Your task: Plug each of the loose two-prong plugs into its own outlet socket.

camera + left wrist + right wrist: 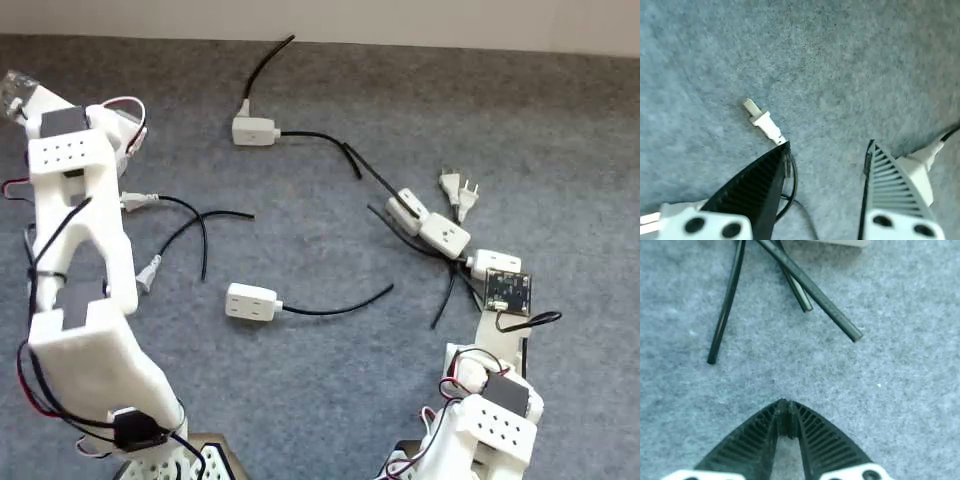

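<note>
My left gripper [830, 145] hangs open low over the grey carpet. A white two-prong plug [761, 120] lies just off its black fingertip [782, 152], prongs pointing away. A second white plug [920, 162] lies behind the black finger [887, 180]. From above, these two plugs [138, 202] [148, 272] lie beside the left arm [80, 230]. Another pair of loose plugs [458, 187] lies at the right. White outlet blocks sit at the back [253, 131], in the middle [251, 302] and in a cluster at the right [445, 236]. My right gripper [786, 415] is shut on nothing, above bare carpet near cut cord ends [807, 287].
Black cords [330, 305] trail from the outlets and plugs across the carpet. Several cords cross near the right cluster [400, 215]. The right arm's wrist board [508, 292] sits beside an outlet block [495, 263]. A pale wall runs along the far edge.
</note>
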`<state>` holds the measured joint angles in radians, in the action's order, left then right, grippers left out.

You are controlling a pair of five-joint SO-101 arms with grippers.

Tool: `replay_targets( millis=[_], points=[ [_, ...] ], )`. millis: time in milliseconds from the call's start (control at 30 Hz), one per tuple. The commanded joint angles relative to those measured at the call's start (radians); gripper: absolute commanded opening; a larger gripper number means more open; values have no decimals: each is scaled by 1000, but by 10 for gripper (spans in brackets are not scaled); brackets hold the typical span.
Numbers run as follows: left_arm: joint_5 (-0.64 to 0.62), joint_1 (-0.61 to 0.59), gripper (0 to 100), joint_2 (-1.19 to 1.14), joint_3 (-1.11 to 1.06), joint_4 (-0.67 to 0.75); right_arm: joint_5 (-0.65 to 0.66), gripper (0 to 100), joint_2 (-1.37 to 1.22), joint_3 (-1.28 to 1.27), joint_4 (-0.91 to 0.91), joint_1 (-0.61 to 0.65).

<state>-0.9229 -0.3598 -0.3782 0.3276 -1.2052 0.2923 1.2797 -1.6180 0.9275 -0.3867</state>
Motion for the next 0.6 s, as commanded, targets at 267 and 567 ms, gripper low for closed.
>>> replay_targets(
  millis=[267,567],
  points=[
    [-238,27,242,-360,288,-101,9,12,5,-4,-19,13],
    [-239,27,242,-395,355,-181,11,12,5,-4,-19,15]
  ],
)
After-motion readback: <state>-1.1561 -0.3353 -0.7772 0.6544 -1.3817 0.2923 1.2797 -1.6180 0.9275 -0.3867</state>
